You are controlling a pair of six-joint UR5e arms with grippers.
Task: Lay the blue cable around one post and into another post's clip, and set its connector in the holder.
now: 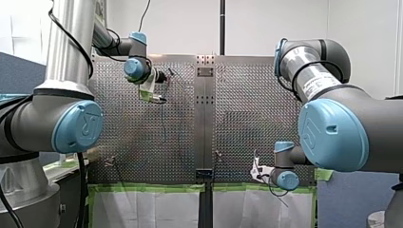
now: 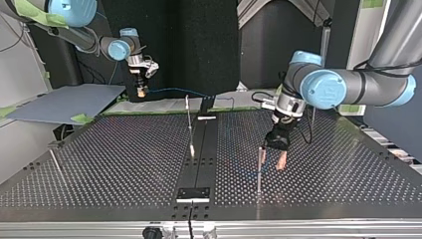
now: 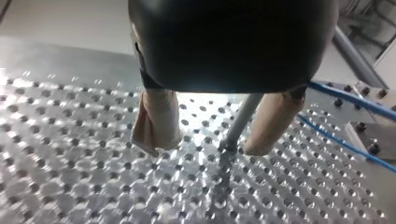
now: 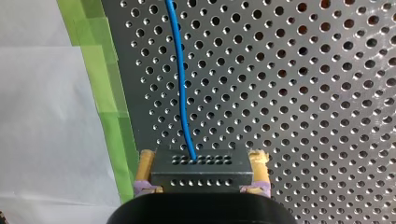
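Between the yellow pads, connector (image 4: 201, 171): a small black block with rows of holes, clamped on its two short sides by my right hand (image 4: 202, 159), which hovers over the bench (image 4: 303, 93) just beside the green tape (image 4: 107, 93) at its edge.
Its blue cable (image 4: 180, 70): it leaves the front face of the connector and runs straight ahead over the bench. In the top view it goes on along the far edge toward the middle. By my judgement it is not yet around any post.
Handling: thin, light and soft. I expect it to bend easily, to sag, and to follow any pull at the connector. The rigid connector is the sure place to hold. The cable itself should be pinched close to where it must turn.
My left hand (image 3: 205, 147): beige pads apart, holding nothing, low over the bench with a thin grey post (image 3: 240, 123) between them. Two runs of the blue cable pass beside it, not touching it.
Risk: a sudden pull may strain the wire at its joint with the connector.
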